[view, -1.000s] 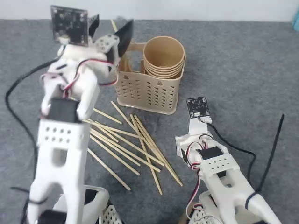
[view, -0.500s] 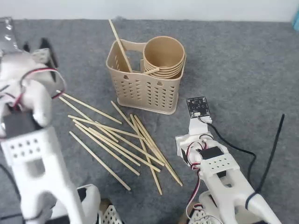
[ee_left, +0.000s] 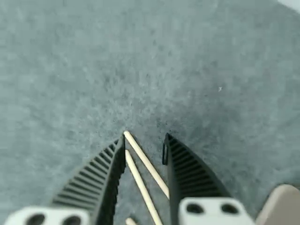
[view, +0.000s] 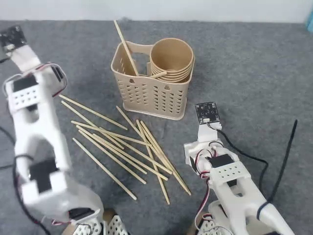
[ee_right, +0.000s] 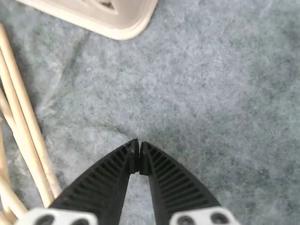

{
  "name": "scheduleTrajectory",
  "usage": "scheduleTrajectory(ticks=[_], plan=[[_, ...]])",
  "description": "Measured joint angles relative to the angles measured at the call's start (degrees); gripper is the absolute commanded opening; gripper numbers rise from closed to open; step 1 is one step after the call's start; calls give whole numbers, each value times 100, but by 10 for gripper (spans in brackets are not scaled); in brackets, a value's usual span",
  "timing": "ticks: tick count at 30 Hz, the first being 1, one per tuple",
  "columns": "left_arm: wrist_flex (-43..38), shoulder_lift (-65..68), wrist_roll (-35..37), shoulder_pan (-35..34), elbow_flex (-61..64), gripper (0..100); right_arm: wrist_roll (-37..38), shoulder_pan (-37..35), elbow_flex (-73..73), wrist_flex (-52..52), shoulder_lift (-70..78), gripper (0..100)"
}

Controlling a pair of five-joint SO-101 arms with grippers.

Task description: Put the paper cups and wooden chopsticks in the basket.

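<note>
BACK FOR MORE: We see the left arm swung away from above the basket to its left side, leaving two wooden chopsticks leaning inside, next to the stacked paper cups. The left gripper hangs partly spread and empty over the grey mat, with two chopstick ends lying between its jaws. The loose chopsticks lie scattered in front of the basket. The right gripper rests pinched closed near the basket's front corner. Two are delivered, we judge, and many remain.
</note>
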Motion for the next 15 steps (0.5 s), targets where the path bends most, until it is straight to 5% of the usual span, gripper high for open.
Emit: scheduleTrajectory(ticks=[15], plan=[[0,2505,360,0,-1160,121,0,0,0,0,0,19]])
